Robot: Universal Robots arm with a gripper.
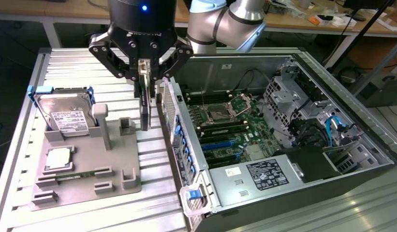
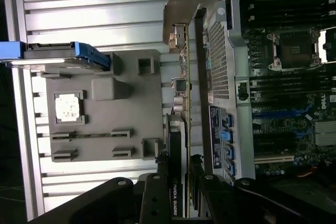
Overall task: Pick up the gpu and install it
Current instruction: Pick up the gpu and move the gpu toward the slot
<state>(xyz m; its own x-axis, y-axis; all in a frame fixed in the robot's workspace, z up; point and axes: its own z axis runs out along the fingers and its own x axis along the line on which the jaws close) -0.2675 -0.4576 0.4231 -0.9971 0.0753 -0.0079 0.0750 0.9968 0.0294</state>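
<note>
The gpu [image 1: 144, 108] is a thin dark card hanging edge-down in the air, with my gripper [image 1: 146, 76] shut on its upper end. It hovers between the grey holder [image 1: 88, 191] and the near wall of the open computer case [image 1: 185, 159], outside the case. In the wrist view the gpu [image 2: 175, 195] shows edge-on, its silver bracket [image 2: 181, 30] at the far end, and my gripper [image 2: 181, 179] clamps it from both sides. The motherboard [image 1: 221, 123] with its slots lies inside the case, to the exterior view's right of the card.
On the grey holder stand a silver hard drive [image 1: 64, 115] in blue rails, a processor chip [image 1: 59, 159] and a green memory stick [image 1: 72, 177]. A power supply [image 1: 266, 175] and cables fill the case's near end. A workbench runs behind the ribbed metal table [image 1: 76, 60].
</note>
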